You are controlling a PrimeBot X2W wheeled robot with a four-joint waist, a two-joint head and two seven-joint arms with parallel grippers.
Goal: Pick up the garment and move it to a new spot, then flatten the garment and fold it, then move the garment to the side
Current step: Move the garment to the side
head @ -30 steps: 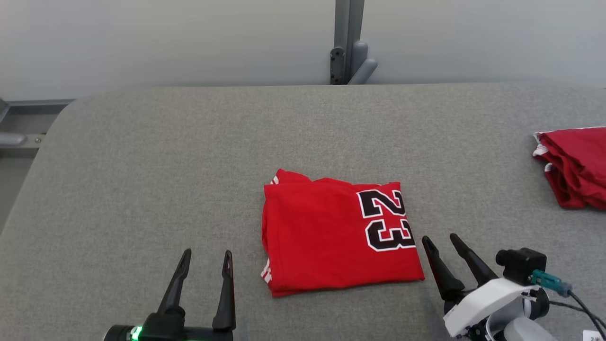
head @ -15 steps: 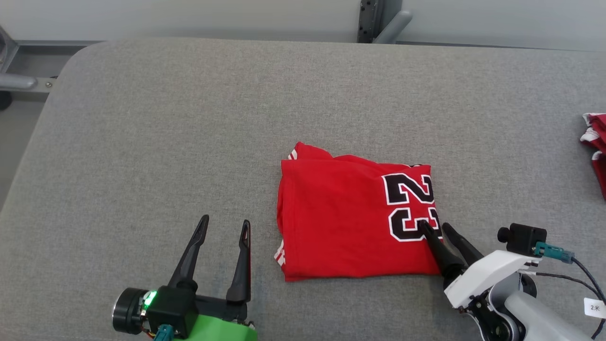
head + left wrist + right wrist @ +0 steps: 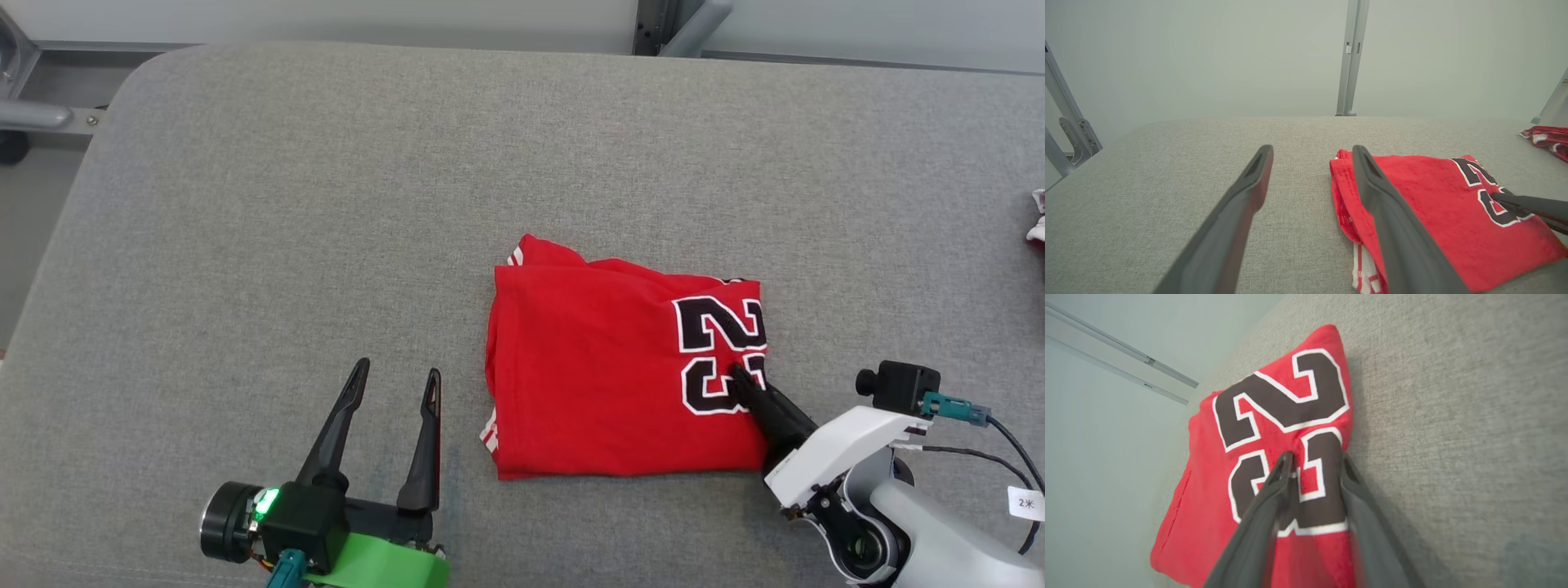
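Observation:
The folded red garment (image 3: pixel 604 367) with a black "23" lies flat on the grey table (image 3: pixel 326 204), just right of centre. My right gripper (image 3: pixel 743 377) reaches in from the lower right onto the garment's right edge at the number. In the right wrist view its fingers (image 3: pixel 1286 465) have narrowed around the red fabric (image 3: pixel 1274 408), and my right gripper (image 3: pixel 1315 459) is shut on that edge. My left gripper (image 3: pixel 396 377) hovers open above the table just left of the garment, holding nothing. The left wrist view shows my left gripper (image 3: pixel 1310 153) beside the garment's left fold (image 3: pixel 1412 192).
A second red cloth (image 3: pixel 1038 220) peeks in at the table's far right edge, also seen as a red cloth (image 3: pixel 1547 136) in the left wrist view. A grey post (image 3: pixel 682 24) stands behind the table. The table's rounded left corner lies at the upper left.
My right gripper has moved forward onto the garment's right edge and narrowed from wide open to closed on the fabric. The head camera has tilted down and shifted; the left gripper stays open.

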